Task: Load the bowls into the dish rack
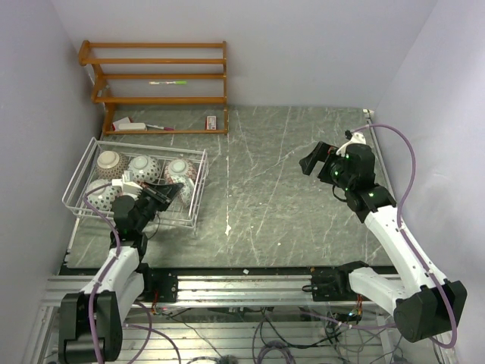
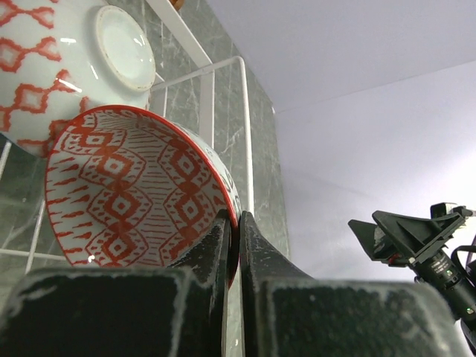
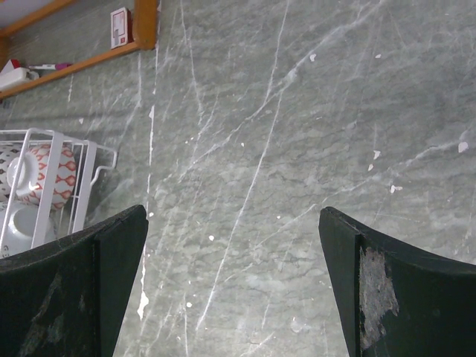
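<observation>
Shelf box [image 3: 121, 26] print is too small to read. Left claw [image 2: 236, 223] clamps the rim of the red-patterned bowl [image 2: 126, 193] inside the dish rack [image 2: 244, 126]; right claw [image 3: 232, 219] stands apart.

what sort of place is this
Probably a robot lab test cell: plain white partition walls boxing in a grey marble-patterned tabletop, two white robot arms bolted to an aluminium rail, loose cables underneath.
</observation>
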`<state>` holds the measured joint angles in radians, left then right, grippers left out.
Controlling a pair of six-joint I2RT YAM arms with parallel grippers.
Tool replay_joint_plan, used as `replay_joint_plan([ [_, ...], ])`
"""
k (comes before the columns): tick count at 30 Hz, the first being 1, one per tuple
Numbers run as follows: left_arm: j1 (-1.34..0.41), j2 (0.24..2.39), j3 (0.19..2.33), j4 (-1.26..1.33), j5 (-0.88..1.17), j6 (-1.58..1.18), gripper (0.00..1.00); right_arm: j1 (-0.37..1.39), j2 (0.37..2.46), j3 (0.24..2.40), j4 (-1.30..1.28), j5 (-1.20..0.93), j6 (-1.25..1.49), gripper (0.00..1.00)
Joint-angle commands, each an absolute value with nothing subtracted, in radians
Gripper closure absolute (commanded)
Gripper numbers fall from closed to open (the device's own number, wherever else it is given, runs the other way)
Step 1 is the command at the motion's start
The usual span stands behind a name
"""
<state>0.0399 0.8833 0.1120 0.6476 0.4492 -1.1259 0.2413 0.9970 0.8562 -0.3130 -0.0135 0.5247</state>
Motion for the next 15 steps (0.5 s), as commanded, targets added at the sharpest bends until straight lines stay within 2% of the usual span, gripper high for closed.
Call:
replay_joint_plan([
  [1, 0.083, 0.857, 0.048, 0.172, 0.291, -0.986, 0.88, 0.235, 1.005, 0.842, -0.277, -0.022, 0.531, 0.0],
  [9, 0.086, 0.615, 0.136, -0.141, 0.2, -0.934, 0.77, 0.235, 1.017, 0.845, -0.261, -0.038, 0.53, 0.0],
  [15, 0.088, 0.655, 0.132, -0.157, 0.19, -0.913, 0.75, 0.236, 1.016, 0.847, -0.264, -0.044, 0.522, 0.0],
])
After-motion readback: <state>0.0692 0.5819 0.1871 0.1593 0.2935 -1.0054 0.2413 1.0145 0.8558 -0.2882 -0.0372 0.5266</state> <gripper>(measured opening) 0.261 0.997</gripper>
